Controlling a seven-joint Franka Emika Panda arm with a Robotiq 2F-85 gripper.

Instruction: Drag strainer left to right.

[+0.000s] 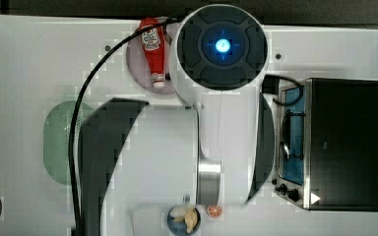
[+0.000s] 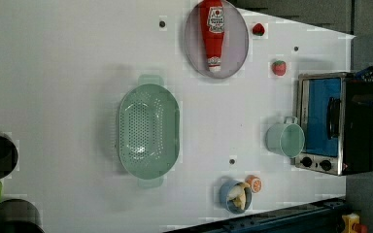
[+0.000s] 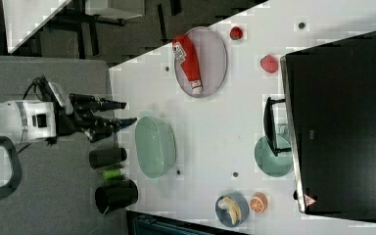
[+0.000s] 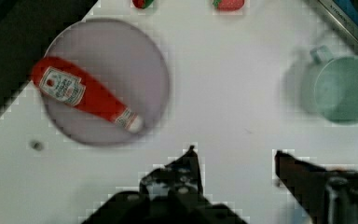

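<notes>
The white table (image 2: 68,63) carries a black toaster oven (image 2: 352,124) at the left view's right edge. Well apart from that oven, toward the left view's left, the strainer (image 2: 148,131) lies upright and empty on bare tabletop. The grey plate (image 2: 194,43), holding a ketchup bottle (image 2: 212,31), sits between strainer and oven, nearer the left view's top. The mint cup (image 2: 285,139) stands just beside the oven. In the right view the gripper (image 3: 125,112) hangs with its fingers (image 3: 113,104) spread apart and holding nothing, their tips high above the table between the strainer and the oven, touching neither.
</notes>
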